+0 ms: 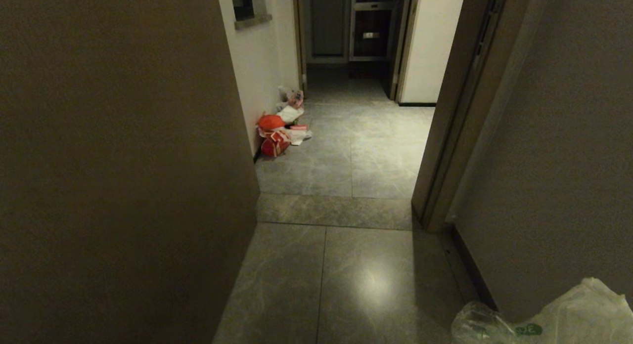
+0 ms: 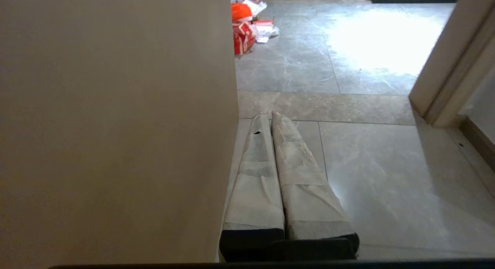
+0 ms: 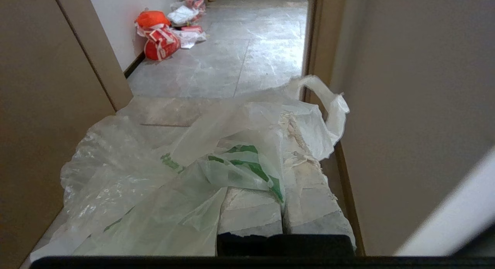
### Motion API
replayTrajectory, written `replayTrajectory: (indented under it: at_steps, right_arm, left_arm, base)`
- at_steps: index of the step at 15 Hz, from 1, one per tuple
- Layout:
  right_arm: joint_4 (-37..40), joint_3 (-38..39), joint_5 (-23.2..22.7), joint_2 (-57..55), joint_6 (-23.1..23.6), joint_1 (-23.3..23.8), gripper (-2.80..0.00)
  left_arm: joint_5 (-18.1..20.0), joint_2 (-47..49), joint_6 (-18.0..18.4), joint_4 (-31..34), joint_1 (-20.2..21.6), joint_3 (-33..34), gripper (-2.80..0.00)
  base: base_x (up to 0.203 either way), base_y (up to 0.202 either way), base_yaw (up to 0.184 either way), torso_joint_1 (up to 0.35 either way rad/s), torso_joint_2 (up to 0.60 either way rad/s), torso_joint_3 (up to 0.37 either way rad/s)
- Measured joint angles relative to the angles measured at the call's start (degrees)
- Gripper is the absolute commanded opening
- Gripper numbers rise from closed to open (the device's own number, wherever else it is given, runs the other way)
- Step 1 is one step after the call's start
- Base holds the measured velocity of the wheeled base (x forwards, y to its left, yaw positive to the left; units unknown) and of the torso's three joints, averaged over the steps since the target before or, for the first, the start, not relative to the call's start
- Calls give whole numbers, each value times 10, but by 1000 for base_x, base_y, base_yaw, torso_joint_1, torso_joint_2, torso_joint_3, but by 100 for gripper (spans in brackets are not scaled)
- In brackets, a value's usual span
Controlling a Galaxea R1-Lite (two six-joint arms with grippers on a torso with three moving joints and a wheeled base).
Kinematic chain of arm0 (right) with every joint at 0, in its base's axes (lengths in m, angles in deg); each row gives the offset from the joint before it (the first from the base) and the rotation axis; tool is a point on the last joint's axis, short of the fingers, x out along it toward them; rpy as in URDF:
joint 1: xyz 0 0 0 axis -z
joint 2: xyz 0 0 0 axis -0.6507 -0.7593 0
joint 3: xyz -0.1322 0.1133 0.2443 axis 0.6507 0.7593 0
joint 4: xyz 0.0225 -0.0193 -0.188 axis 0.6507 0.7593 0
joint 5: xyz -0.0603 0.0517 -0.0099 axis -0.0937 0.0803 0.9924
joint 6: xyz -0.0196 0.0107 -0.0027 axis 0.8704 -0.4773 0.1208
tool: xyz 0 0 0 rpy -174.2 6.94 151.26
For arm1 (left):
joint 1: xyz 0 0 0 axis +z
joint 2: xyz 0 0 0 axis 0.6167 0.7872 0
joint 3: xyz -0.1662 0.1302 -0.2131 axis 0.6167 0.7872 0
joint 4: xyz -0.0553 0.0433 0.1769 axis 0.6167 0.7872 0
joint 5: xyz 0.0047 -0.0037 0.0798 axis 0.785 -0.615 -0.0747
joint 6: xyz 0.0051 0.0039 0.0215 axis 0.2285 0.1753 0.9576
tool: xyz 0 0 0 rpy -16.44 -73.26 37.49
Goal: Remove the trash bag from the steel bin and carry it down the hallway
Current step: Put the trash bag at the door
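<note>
Two grippers show up, one in each wrist view. The right gripper (image 3: 288,160) has its taped fingers (image 3: 309,199) pressed together, pinching the trash bag (image 3: 174,172). This thin whitish bag with a green print hangs over those fingers, and one loop handle (image 3: 325,99) sticks up beside the wall. From the head view, the bag peeks in at the lower right corner (image 1: 568,314). The left gripper (image 2: 270,118) holds nothing, and its two taped fingers (image 2: 255,184) are pressed together, pointing along the grey tiles. Ahead runs the hallway (image 1: 356,151) with pale walls and a wooden door frame (image 1: 445,136). An orange-red bag (image 1: 273,136) and some white litter (image 1: 296,134) sit on the floor against the left wall, well apart from the robot.
</note>
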Motion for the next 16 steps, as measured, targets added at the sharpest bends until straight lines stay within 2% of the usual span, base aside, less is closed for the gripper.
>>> replayTrajectory:
  at_steps: [16]
  right_arm:
    - [1, 0, 0, 0, 0, 0, -280]
  left_arm:
    - [0, 0, -1, 0, 0, 0, -280]
  base:
    - [194, 0, 1, 3, 3, 2]
